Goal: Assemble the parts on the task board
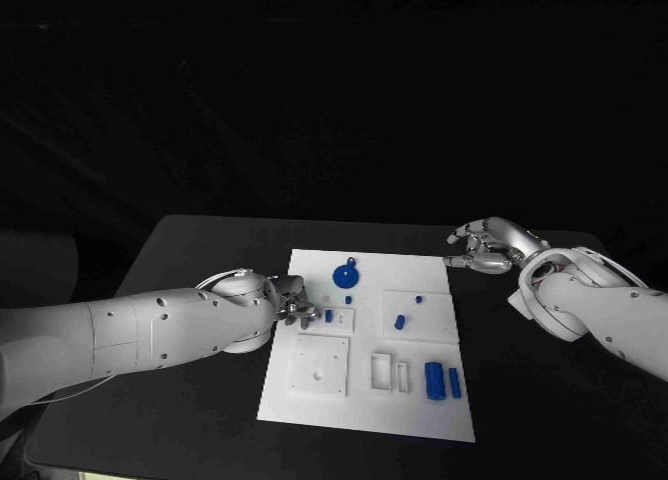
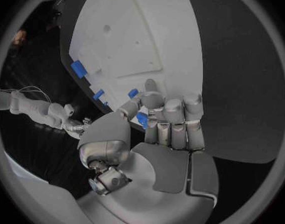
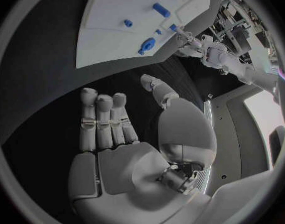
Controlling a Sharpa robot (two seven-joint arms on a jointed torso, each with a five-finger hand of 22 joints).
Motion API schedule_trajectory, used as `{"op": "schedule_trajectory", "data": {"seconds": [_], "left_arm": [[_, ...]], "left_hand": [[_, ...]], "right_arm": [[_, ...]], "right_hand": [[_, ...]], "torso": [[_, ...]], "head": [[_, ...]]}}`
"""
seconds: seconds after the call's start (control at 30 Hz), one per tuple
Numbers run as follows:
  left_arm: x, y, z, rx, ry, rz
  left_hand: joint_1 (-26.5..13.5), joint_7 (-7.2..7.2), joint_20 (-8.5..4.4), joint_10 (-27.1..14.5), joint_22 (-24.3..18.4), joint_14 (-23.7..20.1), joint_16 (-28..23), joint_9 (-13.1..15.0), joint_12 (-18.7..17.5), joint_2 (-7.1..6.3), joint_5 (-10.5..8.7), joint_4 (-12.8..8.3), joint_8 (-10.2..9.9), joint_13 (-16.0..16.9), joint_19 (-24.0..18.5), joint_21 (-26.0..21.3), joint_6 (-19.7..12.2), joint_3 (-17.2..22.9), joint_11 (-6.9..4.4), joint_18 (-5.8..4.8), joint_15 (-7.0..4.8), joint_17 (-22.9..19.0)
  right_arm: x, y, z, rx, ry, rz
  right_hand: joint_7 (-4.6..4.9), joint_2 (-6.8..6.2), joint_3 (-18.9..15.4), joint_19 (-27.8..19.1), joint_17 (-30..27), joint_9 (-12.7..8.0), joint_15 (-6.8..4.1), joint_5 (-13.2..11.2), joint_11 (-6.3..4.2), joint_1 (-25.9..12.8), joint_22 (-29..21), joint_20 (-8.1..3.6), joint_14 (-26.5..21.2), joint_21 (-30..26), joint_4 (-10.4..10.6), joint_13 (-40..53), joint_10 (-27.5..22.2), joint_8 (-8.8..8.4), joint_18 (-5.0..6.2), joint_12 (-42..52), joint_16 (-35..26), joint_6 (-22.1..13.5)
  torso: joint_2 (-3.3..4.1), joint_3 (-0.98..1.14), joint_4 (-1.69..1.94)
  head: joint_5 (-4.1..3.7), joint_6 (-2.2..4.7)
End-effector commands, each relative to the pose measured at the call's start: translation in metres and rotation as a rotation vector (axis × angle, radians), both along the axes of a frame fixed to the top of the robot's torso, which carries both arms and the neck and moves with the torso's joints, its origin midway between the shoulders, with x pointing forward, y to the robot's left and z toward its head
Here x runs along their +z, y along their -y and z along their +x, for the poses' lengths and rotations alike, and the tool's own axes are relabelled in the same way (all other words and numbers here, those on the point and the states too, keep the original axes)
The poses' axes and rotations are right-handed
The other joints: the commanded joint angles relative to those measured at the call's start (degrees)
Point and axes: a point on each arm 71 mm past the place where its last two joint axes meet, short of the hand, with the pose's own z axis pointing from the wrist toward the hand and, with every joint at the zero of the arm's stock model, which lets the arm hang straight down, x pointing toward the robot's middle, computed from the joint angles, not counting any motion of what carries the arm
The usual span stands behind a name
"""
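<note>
The white task board [image 1: 366, 420] lies in the middle of the black table. My left hand [image 1: 284, 300] is at the board's left edge with its fingers curled. In the left wrist view its thumb and fingers [image 2: 170, 119] pinch a small blue part [image 2: 142, 119] just above the board [image 2: 136, 35]. My right hand [image 1: 486, 248] hovers off the board's far right corner. It holds nothing, its fingers [image 3: 105, 119] are loosely bent and the thumb stands apart. A round blue part [image 1: 346, 275] lies near the board's far edge.
Loose on the board are a blue peg [image 1: 401, 322], a tiny blue piece [image 1: 349, 299] and two blue cylinders [image 1: 444, 381] near the right edge. White raised blocks, among them a square plate [image 1: 320, 365], sit on the near half. Bare black table surrounds the board.
</note>
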Motion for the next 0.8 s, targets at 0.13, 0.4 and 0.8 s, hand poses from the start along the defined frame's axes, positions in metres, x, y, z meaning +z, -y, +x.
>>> {"op": "schedule_trajectory", "data": {"seconds": [0.13,0.4,0.8], "left_arm": [[-0.002,0.0034,-0.0008,-0.01,-0.028,-0.004],[-0.0023,0.0024,-0.0001,-0.005,-0.033,-0.002],[-0.0008,0.0001,0.0015,0.007,-0.008,0.001]], "left_hand": [[-0.75,-0.05,-6.57,-0.34,0.11,1.19,-0.12,-0.35,0.09,-4.05,-0.27,0.91,0.42,-0.42,-0.16,-0.36,-0.56,-0.51,0.02,-0.15,-1.78,-0.41],[-1.3,-0.02,-6.6,-0.34,-0.04,1.16,-0.27,-0.66,-0.09,-6.77,-0.28,2.12,0.57,-0.78,-0.08,-0.56,-0.75,-0.8,0.04,-0.1,-1.77,-0.74],[-1.78,-0.01,-6.62,-0.34,-0.14,1.13,-0.35,-0.89,-0.2,-8.64,-0.41,3.56,0.75,-1.04,0.02,-0.7,-0.91,-0.78,0.05,-0.06,-1.8,-0.97]], "right_arm": [[-0.0007,-0.0012,-0.0004,0.012,-0.006,-0.004],[-0.0007,-0.001,-0.0004,0.012,-0.006,-0.004],[-0.0007,-0.0005,-0.0004,0.01,-0.005,-0.005]], "right_hand": [[0.37,0.44,0.25,-0.05,-0.06,-0.09,-0.04,0.34,-0.03,-0.14,0.06,0.12,-0.51,-0.21,0.07,-0.1,-0.49,0.32,3.88,0.35,0.18,0.04],[0.37,0.42,0.25,-0.06,-0.07,-0.09,-0.04,0.34,-0.03,-0.13,0.07,0.12,-0.51,-0.22,0.06,-0.11,-0.49,0.32,3.88,0.35,0.19,0.03],[0.38,0.42,0.26,-0.06,-0.09,-0.1,-0.03,0.34,-0.03,-0.12,0.07,0.12,-0.53,-0.23,0.06,-0.12,-0.51,0.31,3.88,0.35,0.2,0.02]], "torso": [[-0.02,0.0,0.01],[-0.01,-0.01,0.0],[0.0,-0.01,-0.01]], "head": [[-0.02,-0.01],[-0.03,-0.04],[-0.13,0.01]]}}
